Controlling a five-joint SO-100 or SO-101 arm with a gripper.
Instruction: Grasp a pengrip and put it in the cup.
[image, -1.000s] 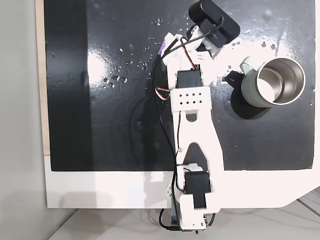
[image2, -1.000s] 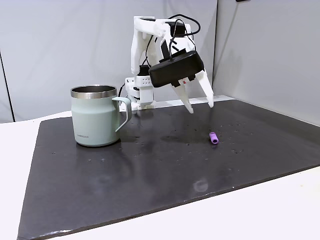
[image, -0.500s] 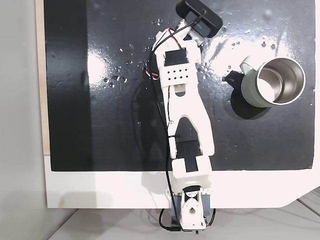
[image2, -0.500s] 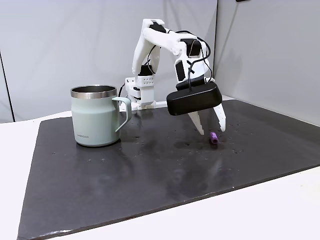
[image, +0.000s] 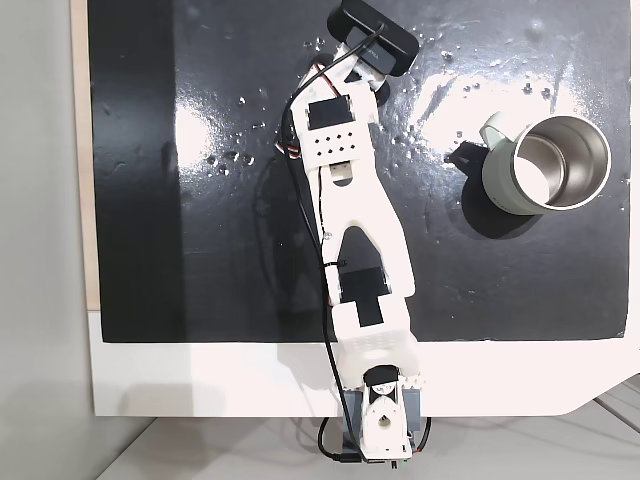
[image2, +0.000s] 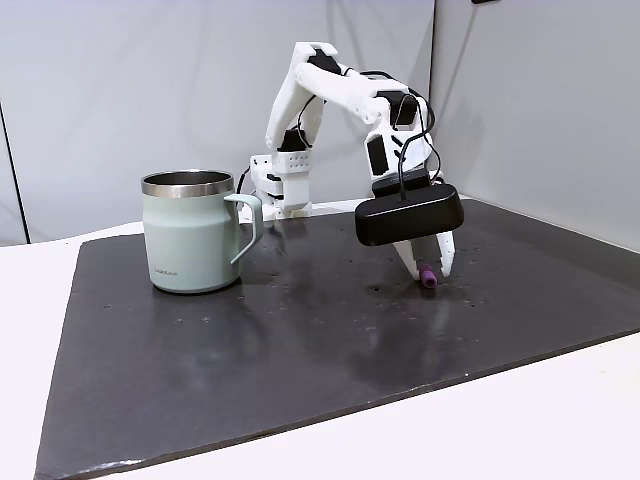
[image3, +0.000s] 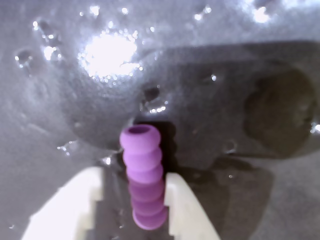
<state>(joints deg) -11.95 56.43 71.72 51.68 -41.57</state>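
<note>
The light-purple ribbed pengrip lies on the black mat, pointing away from the wrist camera. My gripper is lowered over it and stands open, one white finger on each side. The right finger touches the pengrip; a narrow dark gap shows by the left finger. In a fixed view from the side, the gripper reaches down to the mat, with the pengrip at its tips. The pale grey-green cup stands upright far to the left there. From above, the cup is at the right.
A black mat covers most of the white table. Water drops speckle the mat near the gripper. In the fixed view from above, the arm stretches from the bottom edge to the top, and its black camera housing covers the gripper.
The arm stretched out and came down. The gripper dropped from above the mat to straddle the pengrip, and its fingers stand closer together than before.
</note>
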